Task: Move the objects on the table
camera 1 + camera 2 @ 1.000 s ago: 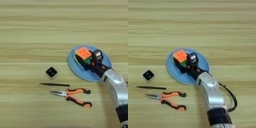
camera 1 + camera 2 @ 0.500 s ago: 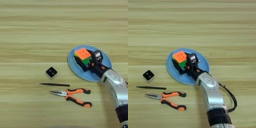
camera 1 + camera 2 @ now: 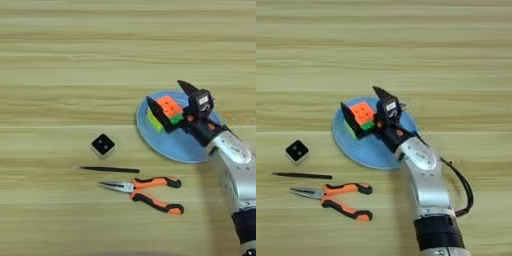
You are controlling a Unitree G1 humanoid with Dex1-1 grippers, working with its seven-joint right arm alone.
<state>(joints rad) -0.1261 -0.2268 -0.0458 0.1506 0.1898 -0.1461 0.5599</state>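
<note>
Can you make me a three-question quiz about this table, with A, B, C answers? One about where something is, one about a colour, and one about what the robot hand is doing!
1. Where is the puzzle cube?
A. Over the blue plate
B. Beside the pliers
C. At the far left edge of the table

2. What colour are the pliers' handles?
A. Green and white
B. Orange and black
C. All blue

3. What is the gripper doing?
A. Holding the thin black rod
B. Hanging open, away from everything
C. Its two black fingers sit on either side of the cube

Answers:
1. A, the cube shows over the plate, far from the pliers.
2. B, the handles are orange with black.
3. C, one finger is on the cube's left, one on its right; the rod lies alone beside the small black-and-white cube.
</note>
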